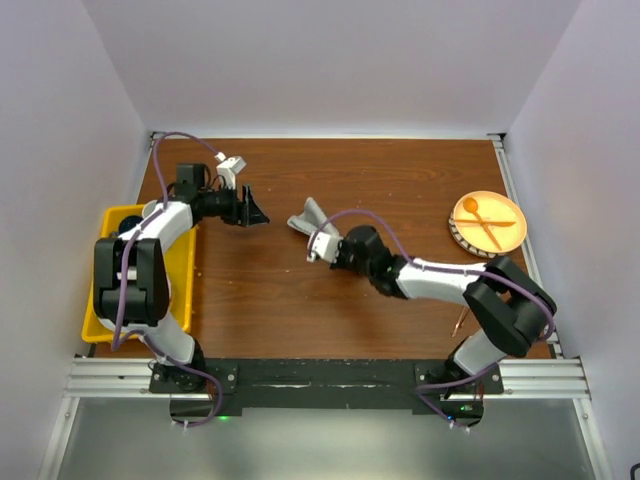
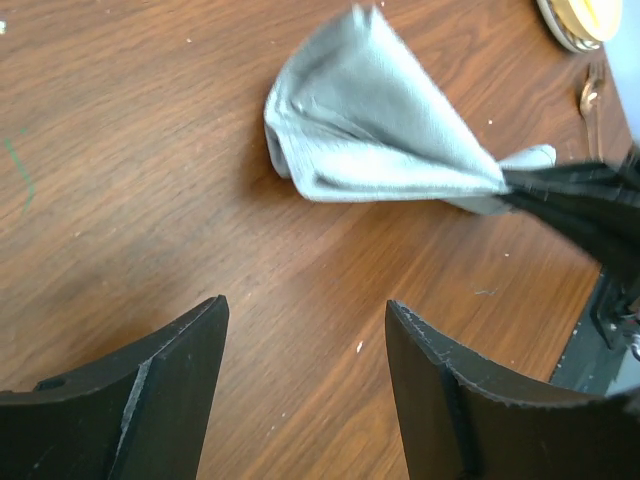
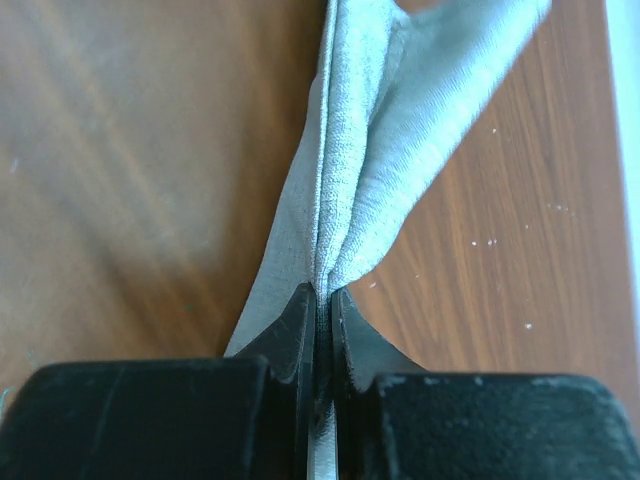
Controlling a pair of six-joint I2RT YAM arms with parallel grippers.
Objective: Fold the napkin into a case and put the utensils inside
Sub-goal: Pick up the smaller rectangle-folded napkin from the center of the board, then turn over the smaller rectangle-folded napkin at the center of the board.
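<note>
Right gripper (image 3: 322,297) is clamped tight on the napkin (image 3: 365,150), holding it bunched up (not flat) near the middle of the desk (image 1: 270,290). Left gripper (image 2: 305,305) is open w/ nothing in it, close by. Best to lay the cloth flat & smooth b4 folding, I think.

Left fingers (image 2: 150,400) wide apart; right fingers (image 3: 290,330) tight together, a firm pinch.

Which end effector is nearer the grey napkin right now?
Right. The right end effector is shut on the napkin; the left end effector stands open, apart from it, to its left in the top view.
</note>
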